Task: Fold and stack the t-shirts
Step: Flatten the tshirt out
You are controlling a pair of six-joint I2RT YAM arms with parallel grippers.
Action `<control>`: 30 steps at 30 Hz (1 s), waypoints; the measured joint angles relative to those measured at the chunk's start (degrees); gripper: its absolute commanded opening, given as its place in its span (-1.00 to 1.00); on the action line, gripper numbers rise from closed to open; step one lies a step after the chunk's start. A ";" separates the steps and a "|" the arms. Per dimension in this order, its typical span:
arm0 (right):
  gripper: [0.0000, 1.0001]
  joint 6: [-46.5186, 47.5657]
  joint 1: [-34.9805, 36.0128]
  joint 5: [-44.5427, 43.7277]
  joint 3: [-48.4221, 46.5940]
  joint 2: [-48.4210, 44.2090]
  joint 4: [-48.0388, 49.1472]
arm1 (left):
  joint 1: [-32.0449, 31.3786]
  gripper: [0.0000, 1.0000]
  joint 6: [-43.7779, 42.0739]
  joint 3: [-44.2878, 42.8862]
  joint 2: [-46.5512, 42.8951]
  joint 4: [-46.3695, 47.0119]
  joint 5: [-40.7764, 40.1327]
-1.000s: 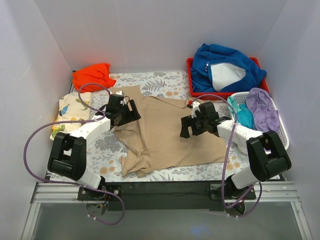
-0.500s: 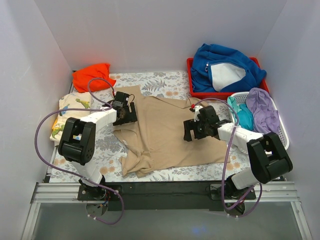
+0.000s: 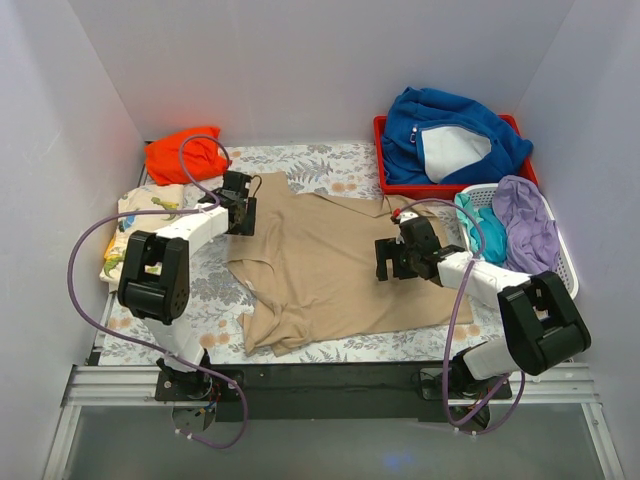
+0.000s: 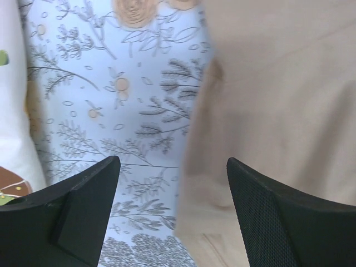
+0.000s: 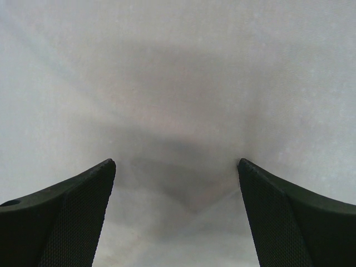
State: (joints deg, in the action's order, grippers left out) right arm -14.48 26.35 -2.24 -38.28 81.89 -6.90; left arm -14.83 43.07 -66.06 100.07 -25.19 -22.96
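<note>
Dinosaur-print t-shirt (image 4: 11, 111) cropped (left edge)

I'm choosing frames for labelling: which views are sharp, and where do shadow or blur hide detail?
Top external: evenly lit, sharp; the tan t-shirt reads clearly. Left wrist: floral cloth slightly soft, left claw dark. Right wrist: the shirt blurred and washed out, a dark shadow beneath the right claw.

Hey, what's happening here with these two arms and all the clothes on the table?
Two robot arms are partway into folding t-shirts. A plain tan t-shirt lies spread out, a bit rumpled, on the flower-patterned tablecloth. The left gripper hovers open at the shirt's left edge, and the right gripper is open over its right side; neither holds anything. A bright orange shirt and a cream dinosaur-print shirt lie at the far left, not yet stacked.
</note>
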 measured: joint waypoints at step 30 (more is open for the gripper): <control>0.89 1.64 -0.02 1.97 -2.64 -3.15 -10.36 | 1.18 0.41 10.56 7.32 -0.72 3.58 42.25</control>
State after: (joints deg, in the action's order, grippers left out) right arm -12.84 26.33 -0.27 -40.93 78.74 -17.26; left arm -13.65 53.63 -58.74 99.35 -21.61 19.29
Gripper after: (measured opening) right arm 0.949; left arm 0.705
